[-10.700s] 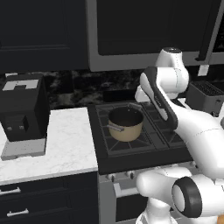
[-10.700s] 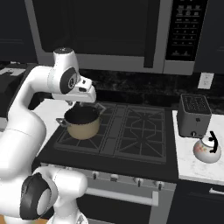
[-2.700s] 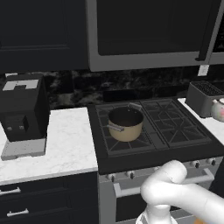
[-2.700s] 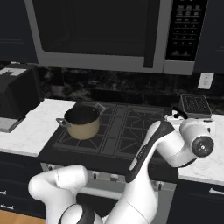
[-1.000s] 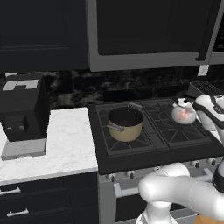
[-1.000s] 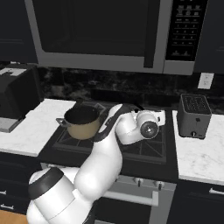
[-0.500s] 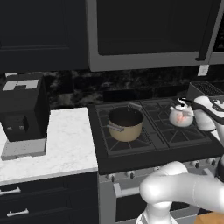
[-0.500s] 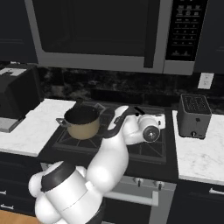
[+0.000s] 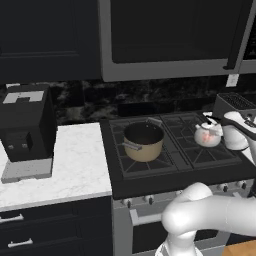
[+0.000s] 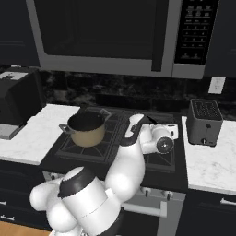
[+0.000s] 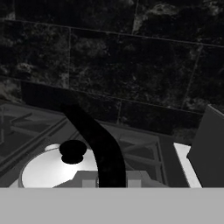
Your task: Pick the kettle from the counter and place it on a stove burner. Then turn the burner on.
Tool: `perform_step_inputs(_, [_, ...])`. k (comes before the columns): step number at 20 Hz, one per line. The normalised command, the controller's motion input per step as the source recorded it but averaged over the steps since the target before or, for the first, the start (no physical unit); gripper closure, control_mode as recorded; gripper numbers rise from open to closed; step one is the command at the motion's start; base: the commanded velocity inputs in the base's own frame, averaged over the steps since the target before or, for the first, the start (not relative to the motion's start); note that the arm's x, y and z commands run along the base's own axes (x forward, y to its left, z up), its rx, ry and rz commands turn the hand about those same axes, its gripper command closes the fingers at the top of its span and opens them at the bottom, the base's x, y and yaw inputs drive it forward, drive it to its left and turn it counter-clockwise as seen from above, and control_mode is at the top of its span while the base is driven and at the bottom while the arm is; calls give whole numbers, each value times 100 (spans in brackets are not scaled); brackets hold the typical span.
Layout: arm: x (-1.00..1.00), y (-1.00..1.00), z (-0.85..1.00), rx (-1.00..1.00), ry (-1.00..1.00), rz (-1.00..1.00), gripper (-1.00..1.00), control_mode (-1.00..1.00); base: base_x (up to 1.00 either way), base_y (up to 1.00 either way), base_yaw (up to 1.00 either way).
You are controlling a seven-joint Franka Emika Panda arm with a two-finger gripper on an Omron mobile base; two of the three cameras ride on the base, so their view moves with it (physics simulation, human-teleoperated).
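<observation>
Kettle [image 9: 207, 135] sits over the right-hand stove burner [image 9: 202, 147] of the black cooktop, to the right of the tan pot [image 9: 143, 141], which stands on the left-hand grates; the frames do not settle whether its base touches the grate or hangs just above it. The white body with its faint reddish pattern faces the left base view, spout toward the pot, and the thin black handle arches over the lid. The hand [image 9: 216, 121] reaches in from the right of the kettle, closed on that arched handle near its top. In the hand view the black handle [image 11: 98, 146] curves up from the bottom centre, with the lid's round black knob [image 11: 72, 151] just left of it and the pale lid [image 11: 52, 168] spread below. Grey toaster [image 10: 204, 122] stands on the white counter [image 10: 209, 163] to the right of the cooktop, well apart from the kettle. From the right base view the arm's white links cover the kettle.
</observation>
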Motion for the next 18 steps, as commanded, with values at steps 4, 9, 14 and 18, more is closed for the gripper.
perform_step_inputs(4, [20, -8, -28, 0, -1, 0, 100, -100, 0, 0, 0])
perform_step_inputs(9, [24, 0, -34, 0, -2, 0, 100, -100, 0, 0, 0])
perform_step_inputs(14, [23, -2, -31, 0, -3, 0, 100, -100, 0, 0, 0])
perform_step_inputs(18, [25, -9, -26, 0, -4, 1, 100, -100, 0, 0, 0])
